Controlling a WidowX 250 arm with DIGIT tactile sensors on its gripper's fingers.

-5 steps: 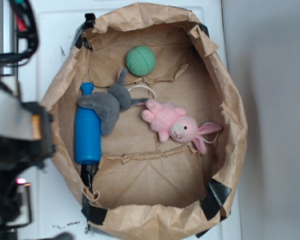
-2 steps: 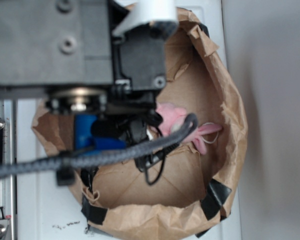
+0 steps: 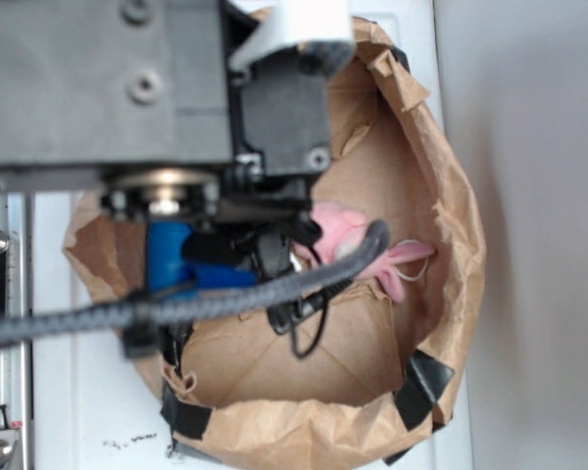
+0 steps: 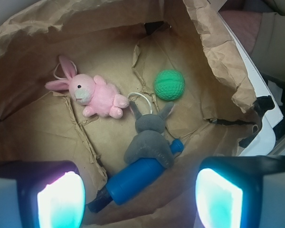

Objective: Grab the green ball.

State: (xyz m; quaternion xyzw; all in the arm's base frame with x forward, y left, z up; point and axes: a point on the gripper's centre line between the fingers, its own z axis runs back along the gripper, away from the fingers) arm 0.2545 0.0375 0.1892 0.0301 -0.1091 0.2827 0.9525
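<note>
- The green ball (image 4: 169, 85) lay on the crumpled paper floor of the brown paper bag (image 4: 218, 42), a little right of centre as the wrist camera saw it, clear of everything else.
- In the exterior view the arm (image 3: 127, 88) covered it completely, so only the wrist view placed it.
- The gripper (image 4: 140, 194) hung above the bag with its two fingers (image 4: 61, 195) wide apart and nothing between them; the ball sat ahead of it and a little right of centre.
- Nearest neighbours were the grey soft toy (image 4: 149, 140), just below the ball with its ears reaching up towards it, and the blue bottle (image 4: 135, 178) under that toy. The pink bunny (image 4: 92, 94) lay well apart to the left.
- The ball looked small, light and probably rubbery, with a finely dimpled skin that should give the fingers some bite.
- Being round, it would likely roll or squirt out if pinched off centre, so the fingers should straddle its widest part.
- The paper creases beside it might snag a fingertip.
</note>
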